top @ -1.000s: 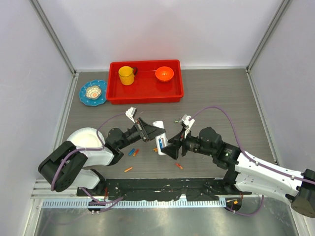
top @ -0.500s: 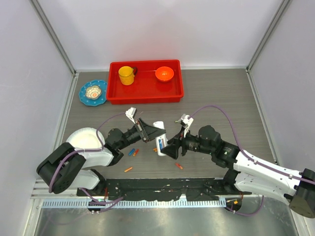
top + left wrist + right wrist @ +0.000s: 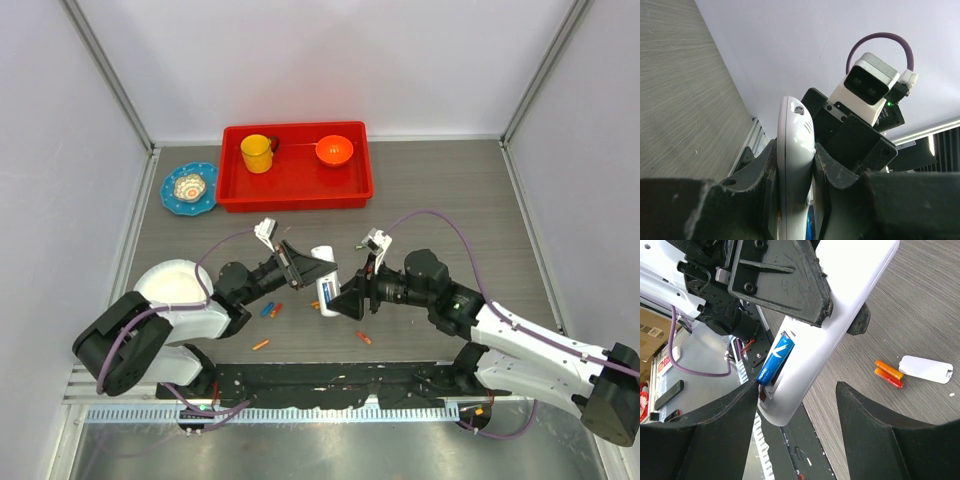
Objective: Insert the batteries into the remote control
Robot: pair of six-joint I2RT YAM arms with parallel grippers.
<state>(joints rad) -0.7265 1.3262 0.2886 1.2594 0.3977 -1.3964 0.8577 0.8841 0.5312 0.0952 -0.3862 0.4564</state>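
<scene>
Left pincer is clenched on the remote control, held off the counter mid-width, toward the near edge. Right pincer is released, jaws straddling the bay end. Remote looks light, stiff and slick, so grip the flat sides. Batteries probably roll (take mid-length). Count: one remote, one cover piece, one blue battery in the bay, at least five loose batteries.

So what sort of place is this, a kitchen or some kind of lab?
Most likely a robotics test cell in a lab, not a home. Plain white panels on metal posts box in the table, and the left arm and right arm are mounted at its near edge.
</scene>
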